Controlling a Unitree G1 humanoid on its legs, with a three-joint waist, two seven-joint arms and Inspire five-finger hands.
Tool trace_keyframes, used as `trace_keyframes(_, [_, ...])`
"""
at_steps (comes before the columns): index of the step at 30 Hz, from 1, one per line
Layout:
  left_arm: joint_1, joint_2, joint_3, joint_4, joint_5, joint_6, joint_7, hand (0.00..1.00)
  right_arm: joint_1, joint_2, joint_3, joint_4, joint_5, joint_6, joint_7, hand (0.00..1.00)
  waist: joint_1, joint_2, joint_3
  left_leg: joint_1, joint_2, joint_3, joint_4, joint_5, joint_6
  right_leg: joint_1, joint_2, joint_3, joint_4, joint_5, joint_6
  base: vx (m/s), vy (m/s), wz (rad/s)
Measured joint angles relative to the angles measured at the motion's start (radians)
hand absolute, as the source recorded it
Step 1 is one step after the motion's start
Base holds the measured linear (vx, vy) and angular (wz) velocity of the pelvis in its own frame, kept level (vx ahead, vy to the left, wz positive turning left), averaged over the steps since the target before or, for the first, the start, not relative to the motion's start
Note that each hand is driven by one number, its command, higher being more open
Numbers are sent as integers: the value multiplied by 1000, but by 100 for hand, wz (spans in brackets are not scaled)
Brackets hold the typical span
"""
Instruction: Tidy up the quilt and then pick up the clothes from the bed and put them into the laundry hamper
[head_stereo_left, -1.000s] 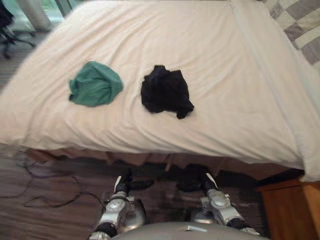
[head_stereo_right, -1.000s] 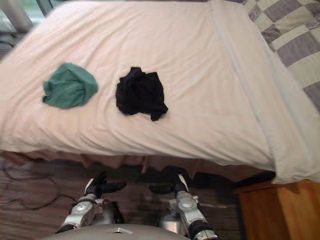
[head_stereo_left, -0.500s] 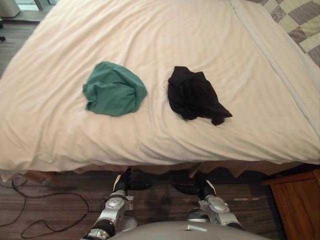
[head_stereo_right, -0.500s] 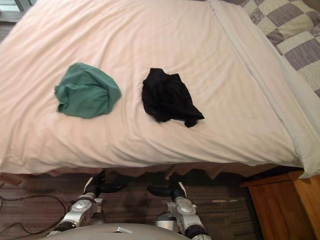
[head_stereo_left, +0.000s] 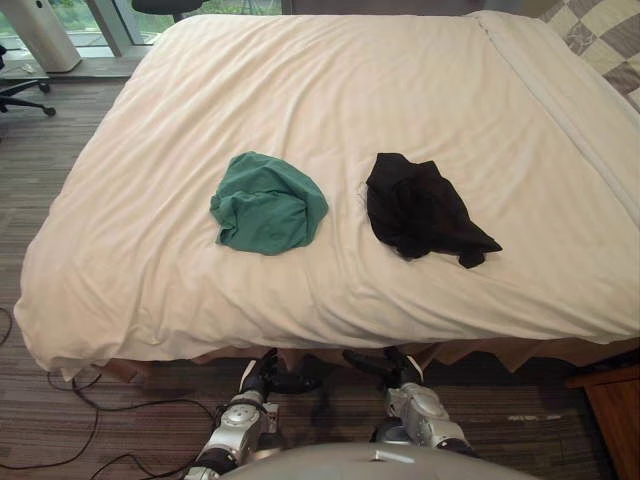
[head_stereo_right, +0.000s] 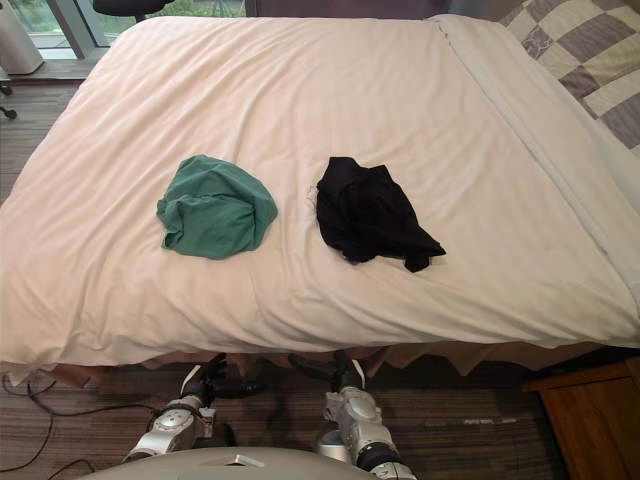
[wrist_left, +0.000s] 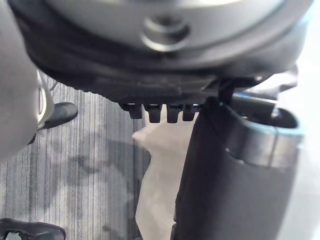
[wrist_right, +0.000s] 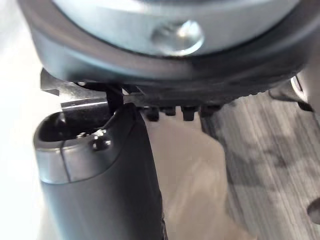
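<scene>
The quilt (head_stereo_left: 300, 90) is lying spread and fairly smooth over the bed, with only shallow creases, so the tidying step is looking done and the clothes step is coming up. Both hands are hanging low, under the quilt's overhanging near edge. The left hand (head_stereo_left: 268, 380) and the right hand (head_stereo_left: 392, 365) are each showing loosely straightened fingers pointing down toward the floor, and they are holding nothing.

The green garment (head_stereo_left: 268, 203) is sitting bunched on the quilt up and ahead of the left hand. The black garment (head_stereo_left: 425, 210) is lying crumpled ahead of the right hand, close beside the green one but not touching it. Neither hand is touching either piece.

The next move is calling for lifting a hand over the bed edge and reaching forward onto the mattress to close on one bundle. The fingers should be gathering loose cloth without dragging the quilt up with it.

A wooden cabinet (head_stereo_right: 590, 420) is standing on the floor off to the right hand's outer side, and a checked cover (head_stereo_right: 585, 50) is lying far beyond it. An office chair (head_stereo_left: 22, 90) is standing well away past the left hand. Only the quilt's edge is standing between the hands and the clothes
</scene>
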Motion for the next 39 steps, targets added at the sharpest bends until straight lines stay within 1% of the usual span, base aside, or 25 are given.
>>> trace_keyframes(1, [0, -5, 67, 19, -4, 2, -7, 100, 3, -9, -97, 22, 6, 1, -13, 100, -7, 0, 0, 13, -2, 9, -25, 9, 2, 15, 8, 0, -35, 21, 4, 7, 33, -9])
trace_keyframes(3, [1, -4, 165, 43, -8, 3, -18, 100, 21, -26, -193, 51, 24, 8, -25, 100, -6, 0, -2, 28, -5, 15, -42, 12, 2, 35, 21, 1, -74, 41, 7, 15, 24, -9])
trace_keyframes(4, [5, -4, 303, 76, -25, 6, -23, 100, 60, -45, -300, 82, 44, 26, -32, 100, -3, 0, -3, 44, -9, 18, -59, 13, 1, 61, 28, 0, -110, 55, 13, 32, 16, -5])
trace_keyframes(5, [11, -4, 374, 88, -44, 12, -26, 100, 78, -50, -349, 90, 56, 31, -36, 100, -2, 1, -3, 52, -12, 19, -66, 13, 2, 70, 30, -1, -122, 59, 14, 52, 29, -3])
trace_keyframes(7, [48, 7, 632, 105, -96, 42, -26, 100, 144, -59, -513, 100, 127, 48, -53, 100, -1, 5, -18, 56, -17, 23, -87, 15, 1, 77, 32, -3, -147, 67, 21, 69, 15, 0])
trace_keyframes(8, [73, 23, 800, 120, -129, 57, -25, 100, 182, -66, -598, 100, 165, 54, -61, 100, -2, 7, -29, 55, -17, 30, -101, 15, 1, 76, 34, -4, -158, 69, 22, 63, 2, -1])
trace_keyframes(9, [85, 35, 880, 125, -147, 66, -22, 100, 196, -72, -630, 100, 186, 59, -68, 100, -2, 8, -33, 55, -18, 33, -106, 15, 1, 75, 35, -4, -163, 71, 23, 84, 3, -2])
trace_keyframes(11, [125, 91, 1113, 133, -211, 80, 2, 100, 236, -98, -701, 78, 234, 69, -100, 100, -1, 8, -53, 56, -25, 36, -124, 16, 1, 73, 36, -9, -172, 74, 25, 90, 22, 2])
trace_keyframes(12, [145, 127, 1202, 132, -283, 85, 19, 100, 254, -104, -700, 14, 235, 75, -117, 100, 1, 8, -69, 55, -30, 32, -133, 18, 0, 72, 35, -14, -176, 74, 25, 54, 24, 8])
trace_keyframes(13, [149, 137, 1220, 132, -296, 85, 23, 100, 260, -104, -698, -13, 234, 79, -120, 100, 2, 8, -75, 54, -31, 31, -134, 18, 1, 73, 35, -15, -178, 74, 25, 56, 19, 11])
trace_keyframes(15, [168, 203, 1314, 94, -417, 86, 54, 100, 295, -113, -649, -271, 222, 85, -134, 100, 2, 9, -120, 50, -39, 17, -138, 18, 1, 79, 31, -28, -186, 74, 25, 71, 10, 17])
trace_keyframes(17, [168, 248, 1343, 6, -485, 78, 82, 100, 294, -148, -624, -446, 178, 80, -139, 100, 6, 16, -151, 50, -41, 3, -137, 18, 2, 86, 30, -34, -187, 73, 24, 41, 2, 22])
trace_keyframes(19, [155, 298, 1339, -117, -519, 30, 123, 100, 256, -205, -596, -566, 147, 50, -158, 100, 9, 6, -183, 48, -38, -13, -132, 18, 2, 90, 33, -36, -187, 69, 17, 8, -20, 19])
trace_keyframes(21, [143, 363, 1296, -321, -544, -48, 166, 100, 185, -264, -558, -693, 113, -19, -175, 100, 21, -5, -194, 43, -33, -19, -130, 20, -1, 91, 39, -33, -187, 63, 8, -30, -33, 6])
trace_keyframes(22, [140, 378, 1277, -370, -544, -69, 176, 100, 177, -278, -550, -722, 107, -37, -178, 100, 24, -5, -195, 38, -33, -21, -130, 22, 0, 90, 39, -33, -187, 62, 7, -23, -25, 15])
trace_keyframes(24, [127, 427, 1187, -582, -497, -156, 204, 100, 164, -315, -541, -837, 69, -95, -179, 100, 23, -5, -194, 16, -42, -62, -132, 32, 6, 87, 33, -35, -185, 63, 7, -11, 1, 42])
trace_keyframes(25, [119, 434, 1172, -638, -491, -176, 205, 100, 162, -319, -541, -856, 64, -104, -181, 100, 24, -5, -194, 15, -44, -67, -135, 34, 7, 89, 31, -35, -185, 63, 7, 10, 26, 37])
trace_keyframes(27, [102, 440, 1117, -829, -409, -258, 218, 100, 128, -320, -511, -912, 8, -118, -191, 100, 26, 1, -192, 15, -53, -71, -138, 37, 9, 89, 23, -32, -185, 63, 8, 26, 35, 10])
trace_keyframes(29, [82, 439, 1060, -936, -341, -294, 221, 100, 109, -320, -462, -944, -26, -120, -197, 100, 26, 4, -190, 13, -54, -70, -138, 36, 11, 86, 17, -27, -186, 64, 8, 0, 0, 0])
trace_keyframes(33, [23, 398, 885, -1084, -287, -307, 217, 100, 41, -320, -320, -976, -86, -119, -177, 100, 25, 24, -178, -1, -56, -54, -138, 38, 16, 53, 14, 9, -186, 76, 23, 19, 26, -18])
trace_keyframes(34, [6, 377, 788, -1111, -237, -301, 206, 100, 22, -320, -269, -1001, -119, -116, -160, 100, 24, 34, -167, -3, -53, -41, -137, 38, 16, 43, 16, 24, -187, 81, 23, 24, 6, -22])
trace_keyframes(35, [0, 369, 732, -1114, -184, -290, 196, 100, 15, -320, -238, -1017, -137, -116, -147, 100, 22, 37, -165, -3, -52, -36, -137, 38, 17, 39, 17, 29, -187, 82, 24, 29, -3, -21])
trace_keyframes(36, [0, 366, 700, -1117, -151, -280, 190, 100, 11, -320, -219, -1028, -147, -115, -139, 100, 17, 37, -163, -2, -51, -32, -137, 37, 18, 36, 18, 33, -187, 83, 24, 45, -9, -19])
trace_keyframes(37, [0, 366, 629, -1117, -81, -258, 172, 100, -7, -322, -183, -1054, -166, -115, -121, 100, 1, 36, -149, 2, -50, -22, -136, 34, 21, 33, 19, 51, -186, 84, 26, 47, -3, -24])
trace_keyframes(39, [0, 365, 564, -1118, -30, -235, 153, 100, -21, -323, -161, -1085, -166, -116, -107, 100, -1, 36, -139, -4, -48, 0, -129, 26, 22, 14, 19, 74, -187, 90, 30, 40, 12, -39])
